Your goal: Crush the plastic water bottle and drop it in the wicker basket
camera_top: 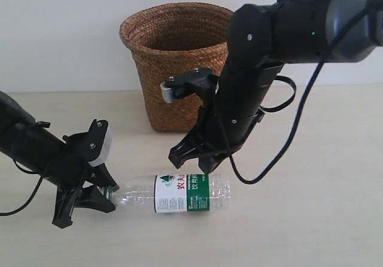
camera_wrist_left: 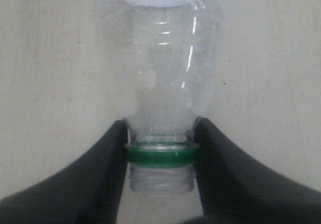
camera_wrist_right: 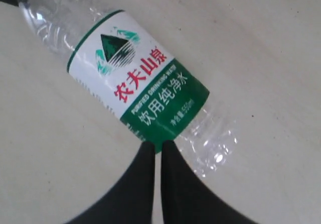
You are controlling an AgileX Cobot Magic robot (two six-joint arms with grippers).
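Observation:
The clear plastic water bottle (camera_top: pixel 179 193) lies on its side on the table, still round in shape, with its white-and-green label facing up. Its neck (camera_wrist_left: pixel 160 153) shows a green ring and bare threads, with no cap on it. My left gripper (camera_top: pixel 103 190) is shut on that neck, one finger (camera_wrist_left: pixel 108 174) on each side of the ring. My right gripper (camera_top: pixel 191 162) hangs over the green end of the label (camera_wrist_right: pixel 165 113), its fingers (camera_wrist_right: pixel 173 174) almost together with nothing between them. Behind them stands the wicker basket (camera_top: pixel 173 69), upright.
A pale wall rises just behind the basket. The right arm (camera_top: pixel 251 87) and its black cable (camera_top: pixel 287 147) cross in front of the basket's right side. The left arm (camera_top: pixel 30 144) lies low along the table's left edge.

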